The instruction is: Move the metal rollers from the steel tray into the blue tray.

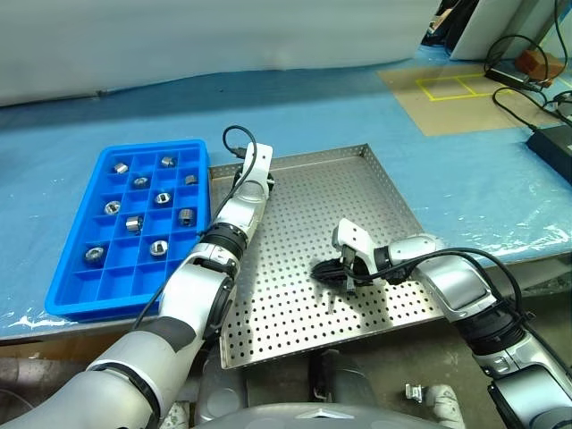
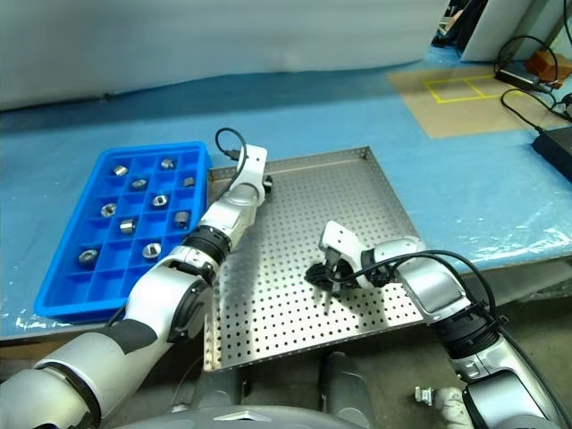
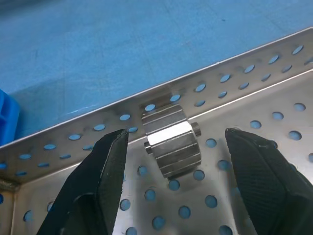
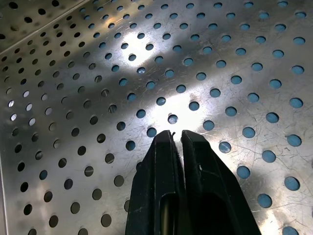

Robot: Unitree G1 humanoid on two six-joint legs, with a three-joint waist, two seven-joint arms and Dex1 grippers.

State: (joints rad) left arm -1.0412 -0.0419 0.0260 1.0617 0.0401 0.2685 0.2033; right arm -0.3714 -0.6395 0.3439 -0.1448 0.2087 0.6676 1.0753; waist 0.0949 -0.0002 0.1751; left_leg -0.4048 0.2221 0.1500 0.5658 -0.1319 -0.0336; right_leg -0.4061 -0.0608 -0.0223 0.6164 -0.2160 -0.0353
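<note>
The left gripper stands open around one metal roller lying at the steel tray's far-left rim, not yet touching it. The right gripper, closed and empty, hovers over the tray's middle. Other rollers sit in the blue tray to the left.

One metal roller, silvery and faceted with a short stub at its end, lies on its side on the steel tray's perforated floor, just beside the far rim near the corner by the blue tray; about ten rollers sit singly in the blue tray's square compartments.
</note>
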